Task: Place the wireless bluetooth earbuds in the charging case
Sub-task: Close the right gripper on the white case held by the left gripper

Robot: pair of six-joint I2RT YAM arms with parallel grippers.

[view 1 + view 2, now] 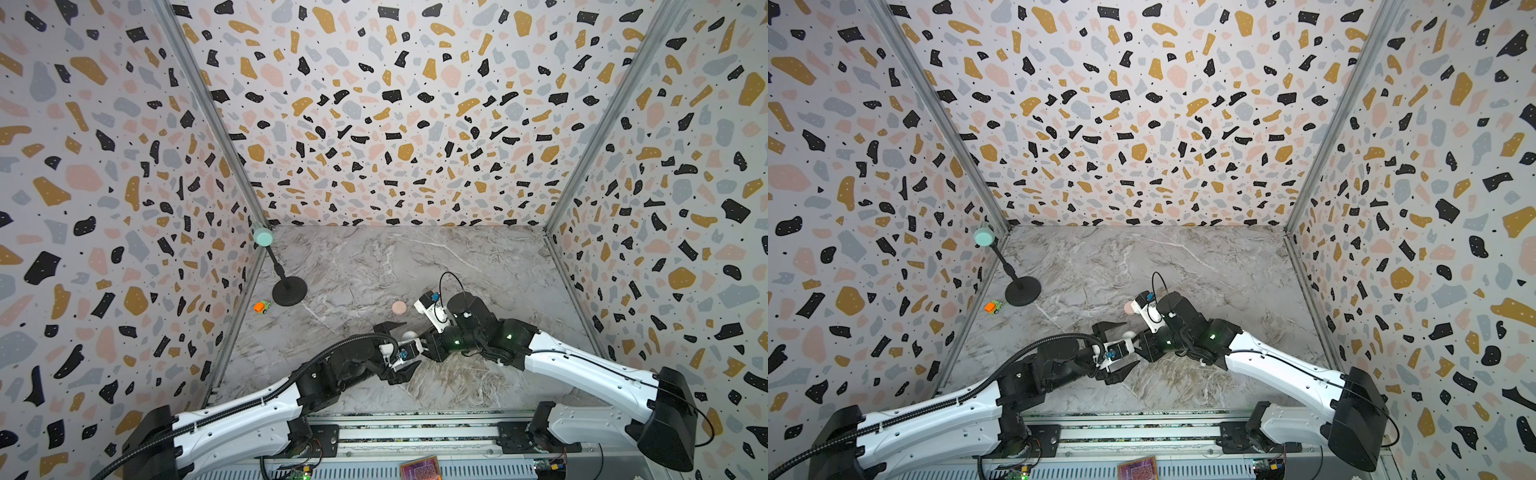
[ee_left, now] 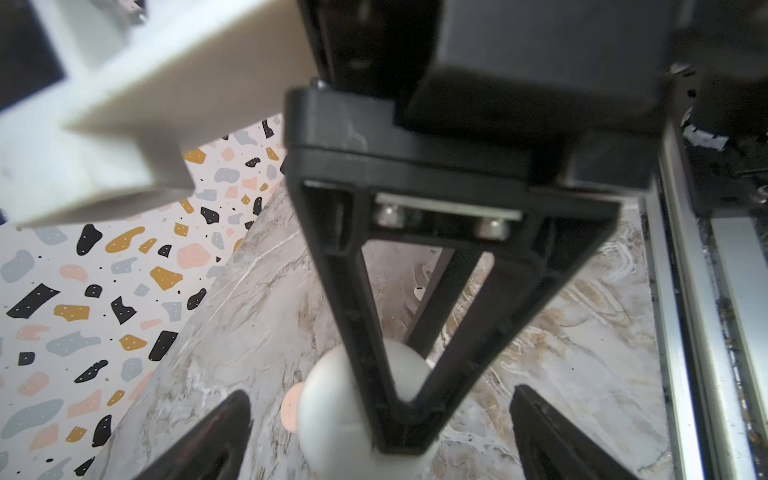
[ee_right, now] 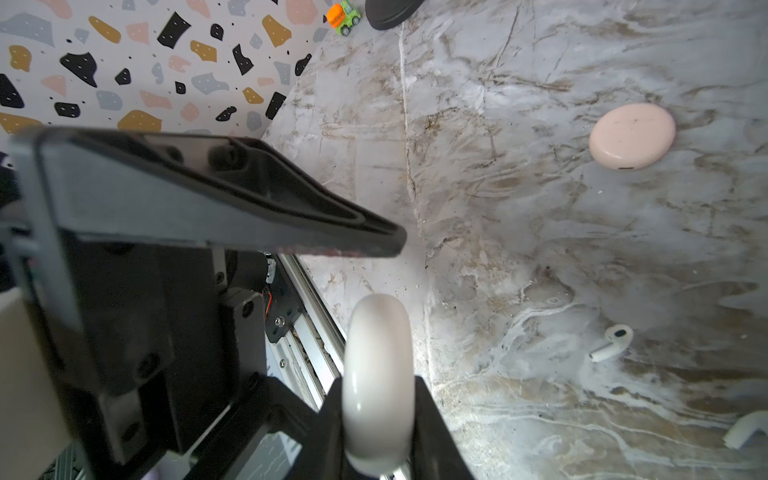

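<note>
My right gripper (image 3: 380, 424) is shut on a white pebble-shaped charging case (image 3: 378, 374), held on edge above the table; both top views show this case (image 1: 409, 334) (image 1: 1128, 335) at the middle. The left gripper (image 2: 380, 392) is open, its fingers (image 2: 208, 440) standing wide on either side of the white case (image 2: 332, 399) and apart from it. A pink charging case (image 3: 631, 135) (image 1: 399, 307) lies closed on the table beyond. Two whitish earbuds lie on the marble: one earbud (image 3: 611, 343) in full, another earbud (image 3: 744, 432) cut by the frame edge. The arms hide both in the top views.
A black stand (image 1: 289, 291) with a teal top (image 1: 263, 237) rises at the back left, with a small orange-green toy truck (image 1: 261, 307) beside it. Patterned walls close in three sides. A metal rail (image 1: 415, 432) runs along the front.
</note>
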